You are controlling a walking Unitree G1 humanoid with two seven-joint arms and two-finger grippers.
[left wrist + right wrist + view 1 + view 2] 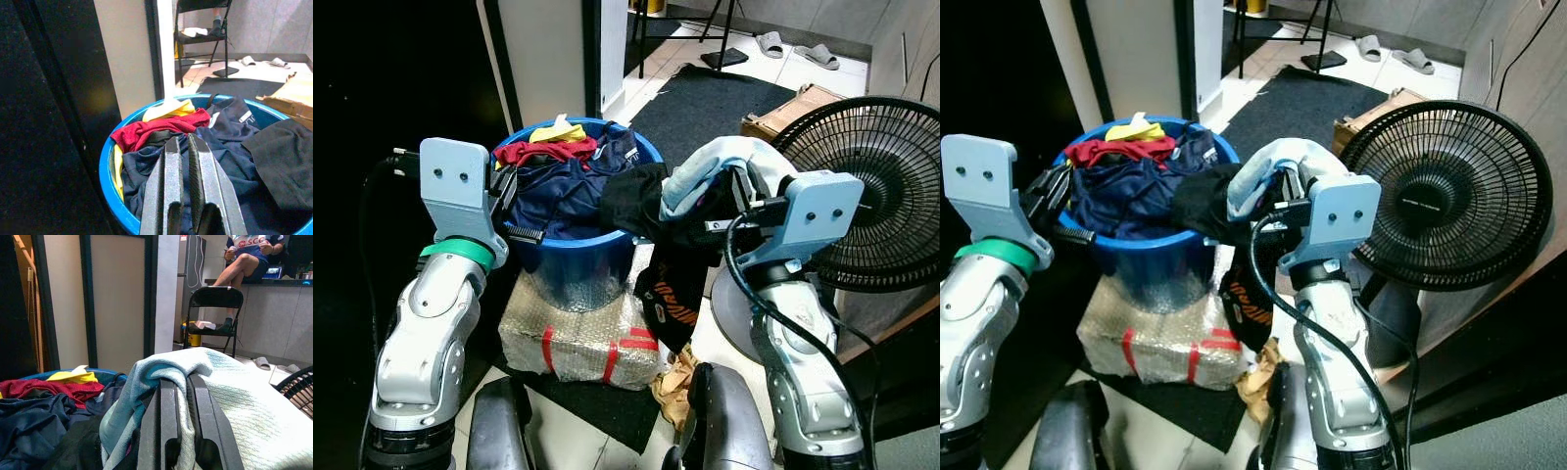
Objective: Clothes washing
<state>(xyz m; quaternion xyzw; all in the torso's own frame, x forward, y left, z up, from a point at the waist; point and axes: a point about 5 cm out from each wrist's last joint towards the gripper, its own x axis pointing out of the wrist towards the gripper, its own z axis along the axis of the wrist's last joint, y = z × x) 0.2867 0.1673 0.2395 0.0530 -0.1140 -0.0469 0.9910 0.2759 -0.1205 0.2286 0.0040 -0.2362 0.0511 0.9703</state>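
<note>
A pale blue towel point(720, 166) is pinched between the closed fingers of the right gripper point(177, 396), lifted above the right rim of the blue laundry tub point(578, 250). Beneath it a black garment point(671, 264) with orange print hangs over the rim and down the tub's side. The towel is judged light, soft and limp; it will drape and drag, and the black garment may be snagged along with it, so a bunched fold near the middle is the better hold. The left gripper point(188, 171) is held at the tub's left rim with its fingers closed on nothing, above a navy shirt point(558, 191) and a red garment point(543, 150). The tub stands on a bubble-wrapped parcel point(578, 338). A standing fan point(871, 196) is just beside the right arm, so little room is left there; open floor lies behind.
</note>
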